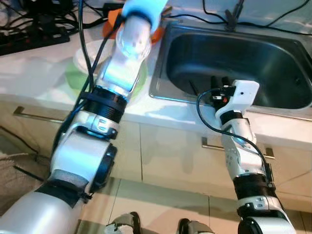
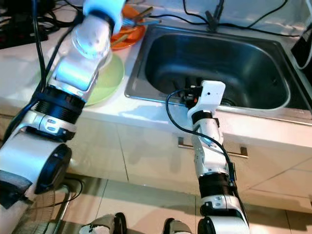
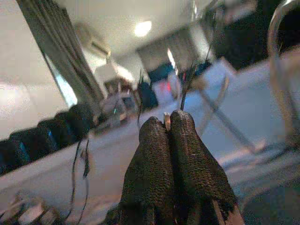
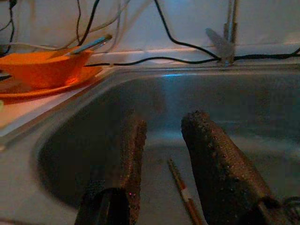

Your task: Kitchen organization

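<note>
Work looks unfinished: a chopstick (image 4: 180,193) lies in the sink (image 1: 229,58). The right pincer (image 4: 161,154) hangs released above it; the left pincer (image 3: 174,123) is clenched, seemingly on something thin.

Black cables (image 1: 39,24) on the counter, drawer handle (image 2: 214,146) below.

orange bowl (image 4: 44,65) | pale green plate (image 2: 105,80) | steel-grey sink (image 1: 234,61) | chopstick (image 4: 180,192), seemingly reddish with a pale band
</note>
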